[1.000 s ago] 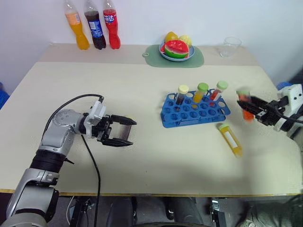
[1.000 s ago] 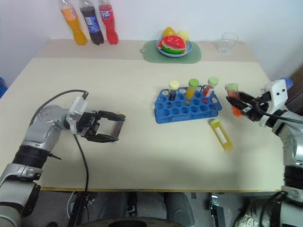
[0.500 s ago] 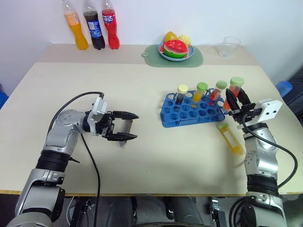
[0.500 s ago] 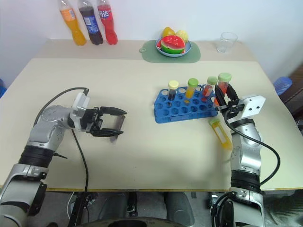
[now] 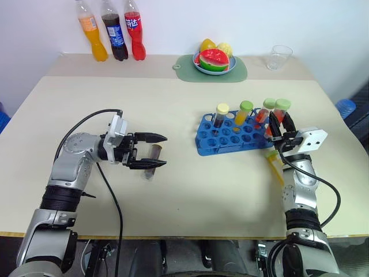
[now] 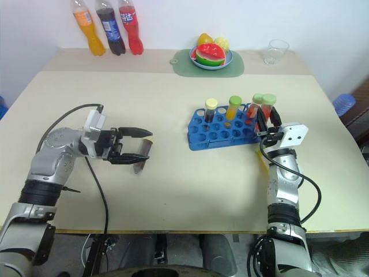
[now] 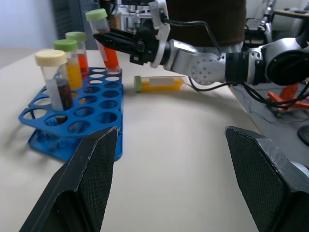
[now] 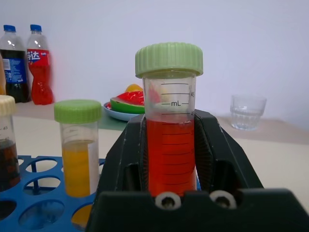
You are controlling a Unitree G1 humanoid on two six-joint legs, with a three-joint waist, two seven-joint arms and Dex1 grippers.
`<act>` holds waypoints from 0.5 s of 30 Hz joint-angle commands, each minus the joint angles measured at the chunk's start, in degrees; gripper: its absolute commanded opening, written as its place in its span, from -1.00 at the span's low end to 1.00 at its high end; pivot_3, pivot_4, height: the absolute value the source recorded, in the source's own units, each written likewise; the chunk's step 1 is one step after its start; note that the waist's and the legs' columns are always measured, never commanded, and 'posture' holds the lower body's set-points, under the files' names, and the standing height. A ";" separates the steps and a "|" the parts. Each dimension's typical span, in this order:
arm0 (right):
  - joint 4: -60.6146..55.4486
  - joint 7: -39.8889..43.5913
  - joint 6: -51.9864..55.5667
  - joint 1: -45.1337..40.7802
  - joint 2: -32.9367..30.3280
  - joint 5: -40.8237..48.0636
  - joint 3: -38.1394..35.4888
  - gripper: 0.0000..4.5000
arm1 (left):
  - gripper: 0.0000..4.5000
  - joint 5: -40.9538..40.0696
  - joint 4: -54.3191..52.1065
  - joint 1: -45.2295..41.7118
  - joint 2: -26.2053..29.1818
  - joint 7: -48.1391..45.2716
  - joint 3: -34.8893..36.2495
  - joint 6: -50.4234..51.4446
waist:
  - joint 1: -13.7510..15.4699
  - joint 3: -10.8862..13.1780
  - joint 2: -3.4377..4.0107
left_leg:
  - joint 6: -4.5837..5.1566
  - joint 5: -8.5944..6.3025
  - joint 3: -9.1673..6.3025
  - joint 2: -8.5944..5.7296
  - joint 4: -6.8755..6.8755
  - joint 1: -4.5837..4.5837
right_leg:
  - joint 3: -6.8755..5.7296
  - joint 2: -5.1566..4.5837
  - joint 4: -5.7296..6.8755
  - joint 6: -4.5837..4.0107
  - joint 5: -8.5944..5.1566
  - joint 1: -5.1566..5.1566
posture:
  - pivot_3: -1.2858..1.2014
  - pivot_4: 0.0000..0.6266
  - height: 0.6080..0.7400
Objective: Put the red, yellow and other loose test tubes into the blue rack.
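Table (image 5: 173, 190) carries everything; blue rack (image 5: 235, 137) sits just left of and below the right gripper (image 5: 279, 124), with 3 capped tubes standing in its back row, so the open holes on the near side are the likely targets. Right gripper is clamped on the red tube (image 8: 170, 145), green cap up, tube held close to upright, which I read as lined up for a vertical drop into a hole at the rack's right end; the tube's bottom looks just above or at the rack edge, can't tell if it has entered a hole. Yellow tube (image 7: 158, 83) lies flat on the table just beside the right wrist, near side of the rack's right end, not yet handled, probably next after this one. Left gripper (image 5: 151, 152) is well apart from the rack, pointing toward it, jaws spread wide with nothing clamped; a small dark tube (image 5: 152, 161) lies flat on the table between or just under its fingertips, contact unclear.
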 commanded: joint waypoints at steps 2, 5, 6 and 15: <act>1.19 0.68 -0.94 -0.67 1.50 2.08 0.37 -0.64 | 0.63 -0.30 -2.33 0.11 0.27 0.43 1.32 0.49 | -0.05 0.00 0.00 | -0.01 0.00 0.00 0.00 0.00 0.00 | 0.00 0.00 0.01 0.00 0.00 0.00 | 0.03 -0.52 1.00; 2.18 1.53 -0.78 -1.25 2.38 3.25 0.70 -0.64 | 0.63 -0.30 -2.41 0.02 0.08 0.59 1.25 0.63 | -0.14 0.00 0.00 | -0.01 0.00 0.00 0.01 0.00 0.00 | 0.00 0.00 0.01 0.00 0.00 0.00 | 0.03 -0.52 1.00; 2.44 2.03 -0.68 -1.34 2.52 3.77 0.71 -0.64 | 0.63 -0.32 -2.42 -0.04 0.02 0.64 1.23 0.71 | -0.21 0.00 0.00 | -0.01 0.00 0.00 0.02 -0.01 0.01 | 0.00 0.02 0.01 0.00 0.00 0.00 | 0.03 -0.52 1.00; -6.93 -2.39 2.92 2.68 -2.01 -2.97 3.11 0.84 | 0.63 -0.18 -2.65 0.15 -0.51 0.82 1.16 0.90 | -0.62 0.03 0.05 | -0.02 0.01 0.01 0.05 -0.02 0.00 | 0.00 0.02 0.02 0.00 0.00 -0.02 | 0.03 -0.52 1.00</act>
